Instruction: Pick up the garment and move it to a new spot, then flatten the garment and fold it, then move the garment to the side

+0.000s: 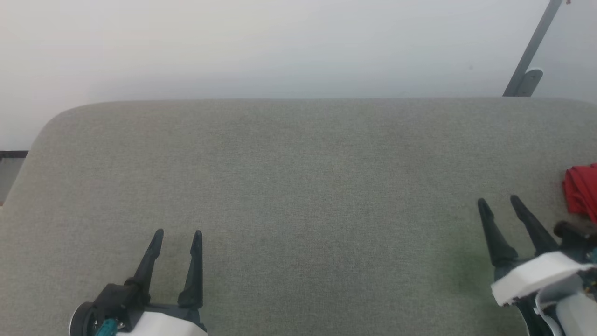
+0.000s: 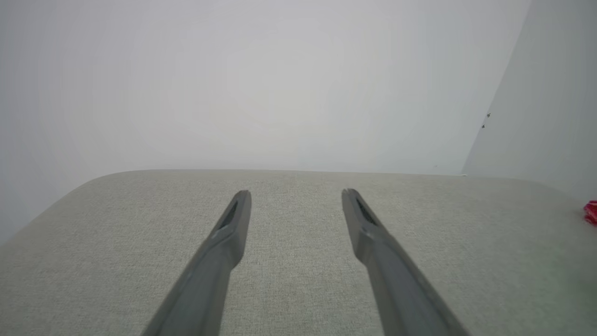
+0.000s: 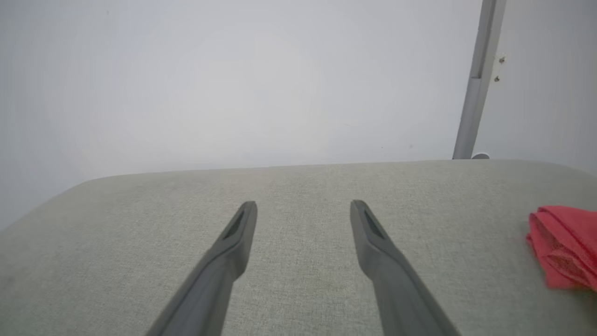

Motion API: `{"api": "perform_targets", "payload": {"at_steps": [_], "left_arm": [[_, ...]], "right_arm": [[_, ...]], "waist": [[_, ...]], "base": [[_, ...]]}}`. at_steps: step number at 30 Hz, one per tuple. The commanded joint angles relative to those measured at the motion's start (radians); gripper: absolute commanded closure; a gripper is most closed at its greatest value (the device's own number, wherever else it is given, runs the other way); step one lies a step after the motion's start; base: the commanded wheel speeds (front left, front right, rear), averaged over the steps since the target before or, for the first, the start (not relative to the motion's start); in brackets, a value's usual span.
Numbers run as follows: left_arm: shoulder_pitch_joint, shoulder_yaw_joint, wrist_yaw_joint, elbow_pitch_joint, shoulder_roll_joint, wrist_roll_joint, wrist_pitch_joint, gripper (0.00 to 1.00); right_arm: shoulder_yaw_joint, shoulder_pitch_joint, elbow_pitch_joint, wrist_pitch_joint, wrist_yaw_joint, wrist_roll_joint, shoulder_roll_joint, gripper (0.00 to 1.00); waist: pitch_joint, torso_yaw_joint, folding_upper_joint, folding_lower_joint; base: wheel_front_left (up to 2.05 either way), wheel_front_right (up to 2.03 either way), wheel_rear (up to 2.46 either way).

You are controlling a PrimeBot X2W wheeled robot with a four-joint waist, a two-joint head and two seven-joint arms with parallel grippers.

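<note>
The red garment (image 1: 581, 190) lies bunched in folds at the far right edge of the grey fabric table (image 1: 298, 186), cut off by the frame. In the right wrist view the garment (image 3: 564, 245) rests to the right of my fingers, apart from them; a sliver of the garment (image 2: 591, 213) shows at the left wrist view's right edge. My right gripper (image 1: 500, 203) is open and empty, just left of the garment. My left gripper (image 1: 178, 233) stands open and empty at the lower left, far from it. Its white parts are partly in view.
A pale wall (image 1: 280, 46) rises behind the table's rounded far edge. A grey pole (image 1: 531, 51) leans at the back right corner, and the pole (image 3: 475, 84) shows upright in the right wrist view. The table's left end curves off at the left.
</note>
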Motion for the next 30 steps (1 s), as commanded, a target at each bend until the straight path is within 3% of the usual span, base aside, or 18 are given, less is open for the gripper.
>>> {"api": "perform_targets", "payload": {"at_steps": [1, 17, 30], "left_arm": [[0.016, -0.001, -0.002, -0.006, -0.003, 0.004, -0.004, 0.0], [0.136, 0.005, -0.003, -0.11, -0.003, 0.01, -0.004, 0.0], [0.129, -0.006, -0.003, -0.114, -0.003, -0.016, -0.004, 0.0]], "right_arm": [[-0.01, 0.013, -0.013, -0.002, -0.002, -0.007, 0.003, 0.0], [-0.178, 0.252, -0.225, -0.002, -0.002, -0.088, 0.033, 0.0], [-0.197, 0.278, -0.265, 0.014, -0.002, -0.084, 0.046, 0.0]], "waist": [[-0.003, 0.002, 0.0, 0.0], [-0.03, 0.009, 0.0, 0.0], [-0.025, 0.007, 0.0, 0.0]], "base": [[0.0, 0.0, 0.0], [0.0, 0.0, 0.0], [0.0, 0.0, 0.0]]}}
